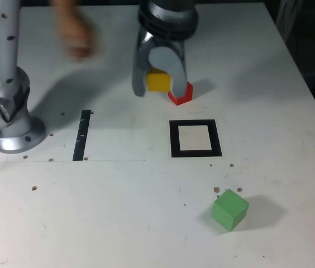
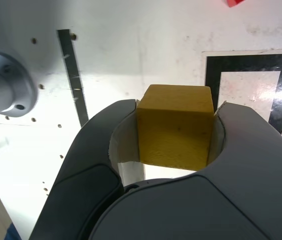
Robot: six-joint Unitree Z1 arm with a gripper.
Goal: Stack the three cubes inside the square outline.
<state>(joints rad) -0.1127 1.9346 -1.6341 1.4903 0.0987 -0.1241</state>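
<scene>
My gripper (image 1: 158,84) is shut on the yellow cube (image 1: 158,81), held above the table just behind the square outline (image 1: 195,138). The wrist view shows the yellow cube (image 2: 175,125) clamped between both jaws, with a corner of the square outline (image 2: 251,80) beyond it. The red cube (image 1: 181,94) rests on the table beside the gripper, toward the exterior view's right; a sliver of the red cube (image 2: 236,2) shows at the wrist view's edge. The green cube (image 1: 229,209) sits alone near the front, right of centre in the exterior view.
A narrow black strip (image 1: 82,135) lies on the white table (image 1: 118,212) left of the outline in the exterior view. The arm's silver base (image 1: 4,106) stands at the far left. A person's blurred hand (image 1: 74,33) hovers at the back left.
</scene>
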